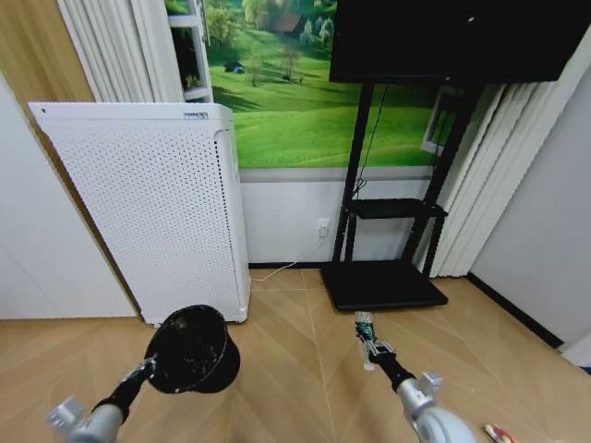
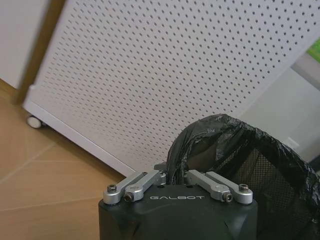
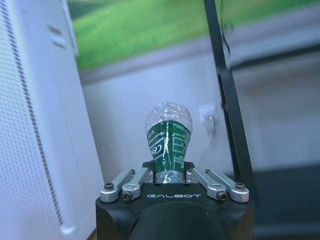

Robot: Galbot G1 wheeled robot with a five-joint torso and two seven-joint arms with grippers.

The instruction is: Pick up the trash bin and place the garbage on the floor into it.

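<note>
My left gripper (image 1: 152, 363) is shut on the rim of the black mesh trash bin (image 1: 191, 350), which hangs tilted above the parquet floor (image 1: 286, 369) with its bag-lined mouth facing me. The left wrist view shows that rim and liner (image 2: 235, 150) pinched just ahead of the gripper (image 2: 175, 176). My right gripper (image 1: 372, 344) is shut on a small bottle (image 1: 365, 322) with a green label, held off the floor to the right of the bin. In the right wrist view the bottle (image 3: 169, 142) stands up between the fingers. A red-and-white scrap (image 1: 500, 434) lies on the floor at the lower right.
A tall white perforated air purifier (image 1: 157, 203) stands against the wall right behind the bin. A black TV stand (image 1: 383, 281) with a cable sits at the back centre. White curtains (image 1: 503, 185) hang to the right.
</note>
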